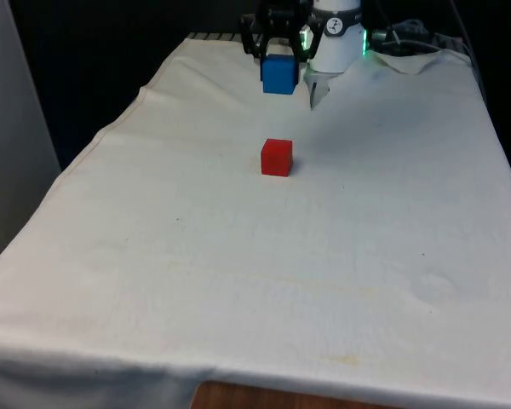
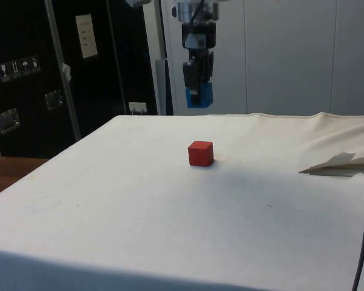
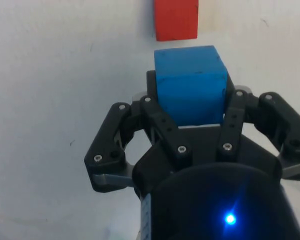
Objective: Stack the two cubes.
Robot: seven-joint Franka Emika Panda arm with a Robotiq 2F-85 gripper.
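- Gripper clamps a blue cube in mid-air above the table's far end in the front view, its black fingers closed on two opposite faces. A red cube sits flat on the white cloth, nearer the camera and well clear of every table edge. Upper finger links merge with the dark curtains behind, so exact pad contact is hard to make out.

- Side view: the gripper hangs high over the table, the blue cube half hidden behind a finger. It is raised well above the red cube and looks offset toward the table's far edge, though how far cannot be judged. A rumpled fold of cloth lies near the robot's end of the table.

- Wrist view: the blue cube is pinched squarely between the fingers of the gripper, its lower face free. Below it the red cube is cut off by the frame. Both cubes appear small, rigid and light, with flat matte faces that should resist slipping; opposite side faces are the natural hold. The blue cube's nicked edges suggest a soft, tough material, unlikely to break if set down gently.
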